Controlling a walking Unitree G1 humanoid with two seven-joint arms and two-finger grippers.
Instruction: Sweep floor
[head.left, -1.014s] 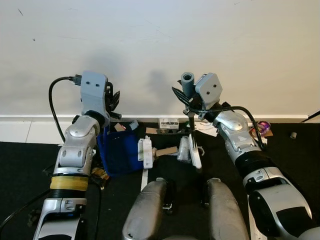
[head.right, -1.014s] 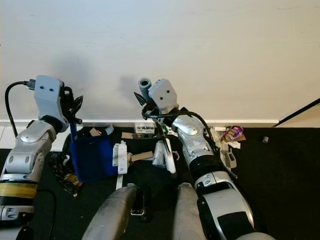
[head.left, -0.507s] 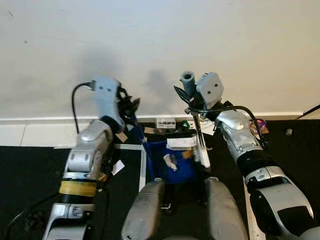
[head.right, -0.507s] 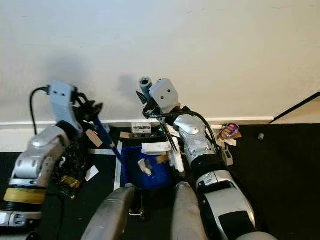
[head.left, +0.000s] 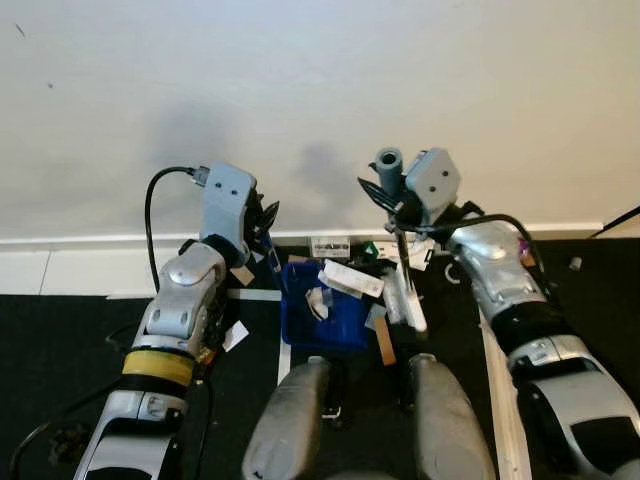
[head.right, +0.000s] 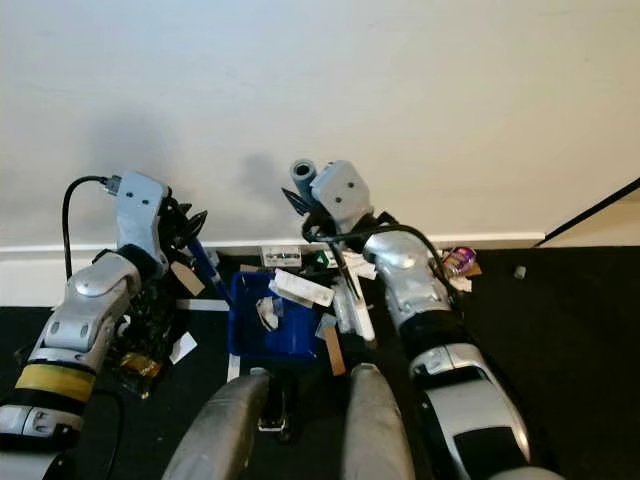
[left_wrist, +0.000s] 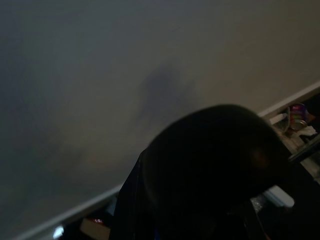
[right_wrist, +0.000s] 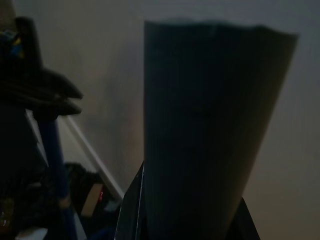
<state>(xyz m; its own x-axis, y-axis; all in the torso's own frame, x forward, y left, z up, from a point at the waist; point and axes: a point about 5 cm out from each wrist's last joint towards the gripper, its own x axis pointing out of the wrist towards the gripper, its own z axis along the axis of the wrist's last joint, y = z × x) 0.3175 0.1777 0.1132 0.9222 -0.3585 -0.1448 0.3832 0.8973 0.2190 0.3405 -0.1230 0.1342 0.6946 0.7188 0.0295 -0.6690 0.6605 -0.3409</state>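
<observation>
Left gripper (head.left: 262, 218) clamped on blue dustpan (head.left: 322, 318) handle, pan full of scraps on black floor (head.left: 60, 330) by white wall (head.left: 300, 80); right gripper (head.left: 385, 190) clamped on grey broom handle (head.left: 388, 162) beside it.

It looked like a room in a home: a plain off-white wall (head.left: 320, 90) ran across from 9 to 3 o'clock, edged by a white baseboard (head.left: 60, 240). Below lay a dark carpeted floor (head.left: 50, 340), with paper and cardboard litter (head.left: 350, 278) at 12 o'clock.
</observation>
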